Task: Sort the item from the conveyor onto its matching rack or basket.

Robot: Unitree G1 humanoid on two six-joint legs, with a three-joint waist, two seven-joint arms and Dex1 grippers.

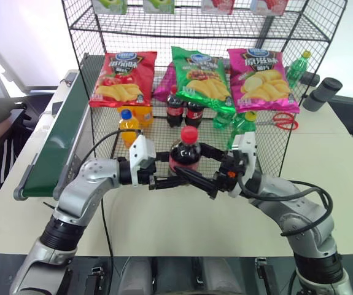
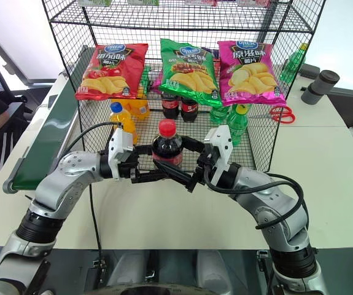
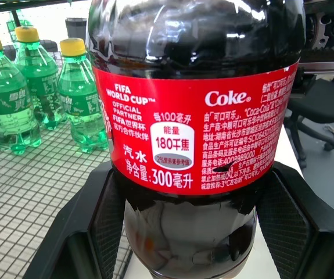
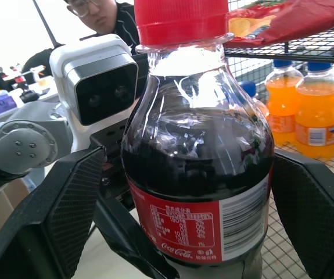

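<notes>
A small cola bottle with dark liquid, a red cap and a red label stands upright in mid-air above a pale table, between the two grippers. The left gripper reaches in level from the robot's left, and its two black fingers are clamped on the lower body of the bottle, below the label, one pad pressed to each side. The right gripper comes in from the opposite side with its fingers spread wide apart, one on either side of the bottle; in the right wrist view a gap shows between each pad and the plastic, so it is not gripping. Just beyond both grippers stands a large black wire rack. On its mesh floor, behind the held bottle, sit two more cola bottles, orange soda bottles toward the left gripper's side, and green soda bottles toward the right gripper's side. Three crisp bags, red, green and pink, lie on a shelf above those bottles. Well to the outside of the left arm, a long dark green conveyor with grey side rails runs away along the table edge. Red-handled scissors lie on the table past the right gripper, beyond the rack's side. A person in dark clothing is partly visible behind the left wrist camera.
</notes>
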